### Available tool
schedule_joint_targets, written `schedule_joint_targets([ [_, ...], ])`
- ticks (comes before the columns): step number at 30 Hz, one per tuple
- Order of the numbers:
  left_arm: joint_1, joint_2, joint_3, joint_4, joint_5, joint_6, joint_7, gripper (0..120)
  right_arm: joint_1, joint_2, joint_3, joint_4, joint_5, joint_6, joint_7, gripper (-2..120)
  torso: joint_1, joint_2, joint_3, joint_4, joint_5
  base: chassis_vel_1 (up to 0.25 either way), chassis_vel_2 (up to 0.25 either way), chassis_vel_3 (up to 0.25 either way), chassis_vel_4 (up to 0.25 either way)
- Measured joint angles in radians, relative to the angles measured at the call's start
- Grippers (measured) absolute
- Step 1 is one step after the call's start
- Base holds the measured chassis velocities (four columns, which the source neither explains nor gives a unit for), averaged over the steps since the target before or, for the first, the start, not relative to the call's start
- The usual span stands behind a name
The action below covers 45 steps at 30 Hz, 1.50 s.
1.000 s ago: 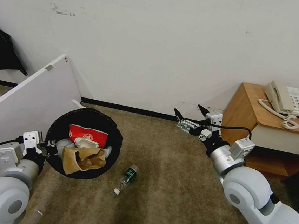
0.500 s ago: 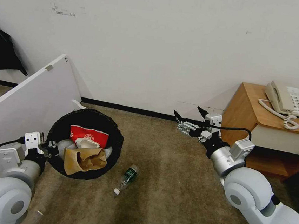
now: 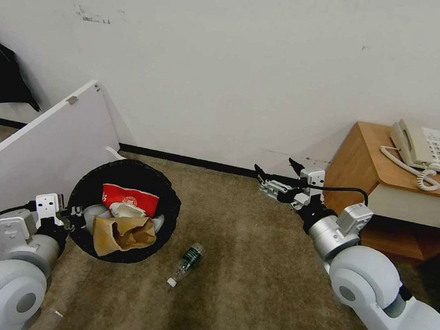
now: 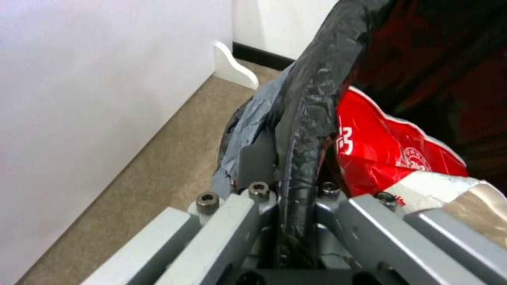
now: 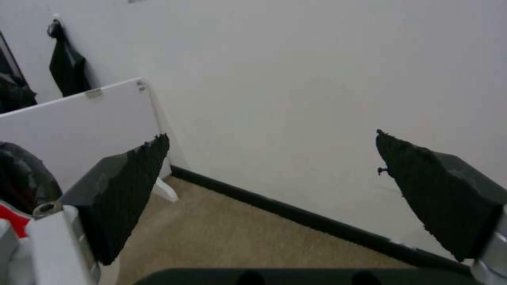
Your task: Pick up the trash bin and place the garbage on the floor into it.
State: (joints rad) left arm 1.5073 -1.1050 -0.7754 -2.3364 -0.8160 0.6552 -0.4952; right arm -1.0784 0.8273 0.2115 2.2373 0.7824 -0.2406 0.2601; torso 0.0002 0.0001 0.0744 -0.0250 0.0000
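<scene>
Closest in, the left gripper (image 3: 73, 212) is sitting low at the robot's left side, pinching the near rim of the trash bin (image 3: 171, 197). In the left wrist view its fingers (image 4: 253, 158) are pressed together on the bin's rim (image 4: 304, 130), with the crinkled black bag liner squeezed between them, so it's clamped on for sure. The bin is tipping a bit toward the robot, with its mouth facing up and forward.

Inside the bin, just past the left pincer, a brown paper bag (image 3: 122, 233) is lying nearest, then some crumpled white tissue (image 3: 127, 210), then a red-and-white wrapper (image 3: 130, 197) leaning against the far inner side.

To the right of that pincer, just outside the bin, a small clear bottle (image 3: 186, 263) with a green label is lying on its side on the carpet floor (image 3: 251, 272), cap end pointing toward the robot.

Farther out, the right gripper (image 3: 277, 175) is hanging in the air well apart from the bottle, with its black fingers (image 5: 126, 194) spread wide and nothing between them. It's pointing at the white wall (image 3: 239, 73), near the black baseboard. Off to its right a wooden side table (image 3: 366, 153) is carrying a corded phone (image 3: 424, 148).
</scene>
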Motion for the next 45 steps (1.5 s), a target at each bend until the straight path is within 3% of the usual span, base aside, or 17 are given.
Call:
schedule_joint_targets([
  [19, -0.005, 0.000, 0.011, 0.003, 0.000, 0.000, -0.002, 1, 0.017, 0.015, -0.026, -0.011, 0.008, -0.005, -0.005, 100, 0.000, 0.000, 0.000, 0.0000, 0.0000, -0.028, 0.031, 0.031, -0.031],
  [26, -0.008, 0.000, 0.010, 0.010, 0.000, -0.001, -0.002, 0, -0.001, 0.008, -0.038, -0.028, -0.033, 0.051, -0.025, 100, 0.000, 0.000, 0.000, 0.0000, -0.0001, 0.000, 0.000, 0.000, 0.000],
  [32, -0.012, 0.000, 0.011, 0.019, 0.008, -0.001, -0.002, 0, 0.005, -0.011, -0.153, -0.031, -0.019, 0.052, -0.010, 100, 0.000, 0.000, 0.000, -0.0001, -0.0001, 0.000, 0.000, 0.000, 0.000],
  [37, -0.036, 0.004, 0.001, 0.043, 0.010, -0.001, -0.011, 0, 0.148, 0.025, -0.421, -0.080, 0.126, 0.071, 0.142, 100, 0.000, 0.000, 0.000, 0.0000, 0.0000, 0.000, 0.000, 0.000, 0.000],
  [45, -0.076, 0.002, -0.022, 0.089, 0.006, -0.002, -0.022, 0, 0.350, 0.099, -0.587, -0.181, 0.347, 0.069, 0.277, 100, 0.000, 0.000, 0.000, 0.0000, -0.0003, 0.000, 0.000, 0.000, 0.000],
])
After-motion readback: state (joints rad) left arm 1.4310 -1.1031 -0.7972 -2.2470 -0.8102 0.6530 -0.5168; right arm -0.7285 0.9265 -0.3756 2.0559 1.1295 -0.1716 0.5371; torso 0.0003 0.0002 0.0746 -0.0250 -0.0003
